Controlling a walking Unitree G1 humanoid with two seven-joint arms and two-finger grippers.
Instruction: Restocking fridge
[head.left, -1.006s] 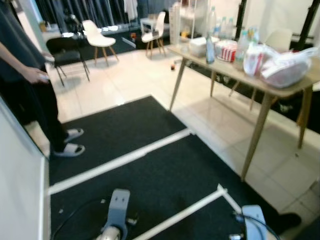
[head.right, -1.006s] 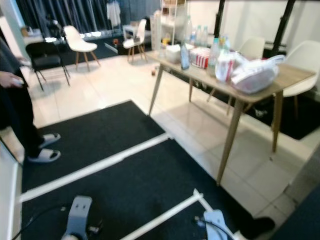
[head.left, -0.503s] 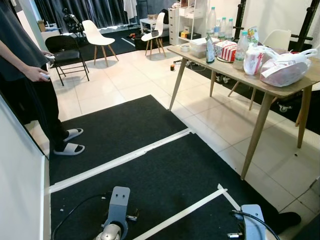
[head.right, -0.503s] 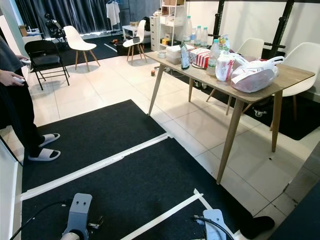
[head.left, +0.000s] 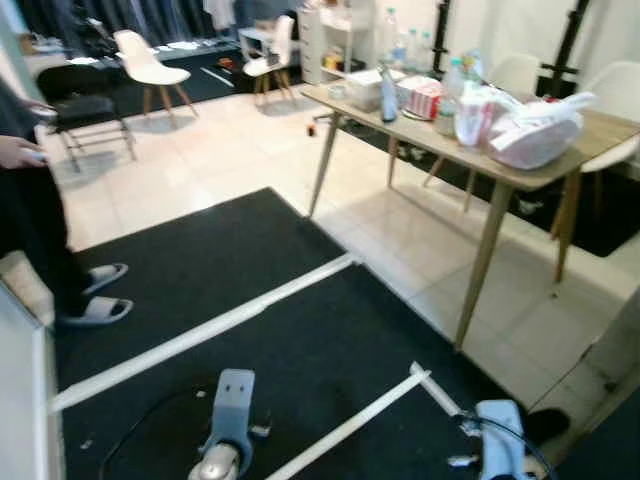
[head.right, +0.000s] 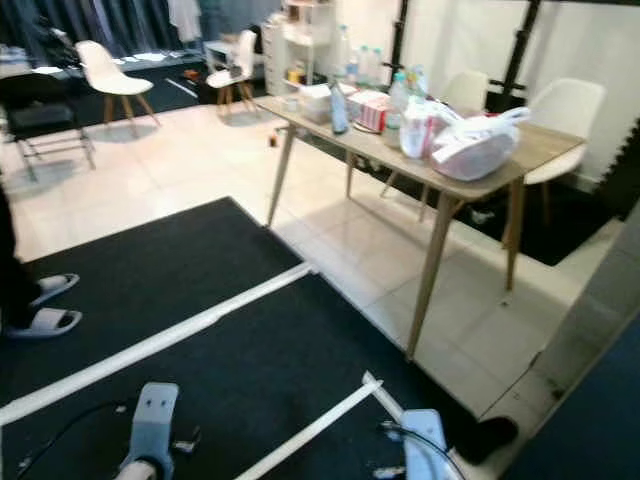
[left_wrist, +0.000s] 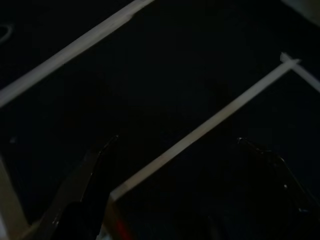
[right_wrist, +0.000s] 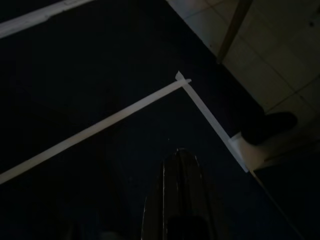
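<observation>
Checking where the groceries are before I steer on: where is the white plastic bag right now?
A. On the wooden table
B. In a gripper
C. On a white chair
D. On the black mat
A: the white plastic bag lies on the wooden table, near its right end, beside the bottles.

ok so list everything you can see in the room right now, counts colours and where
wooden table: one, light wood, ahead on the right
white plastic bag: one, white with red inside, on the table's near end
bottles and cartons: several, count unclear, middle and far end of the table
white chairs: at least four, two far back, two behind the table
black folding chair: one, far left
black mat: dark, on the tiled floor, crossed by white tape lines
person: one, dark clothes, grey slippers, left edge
left gripper: fingers apart, over the mat
right gripper: fingers together, over the mat
</observation>
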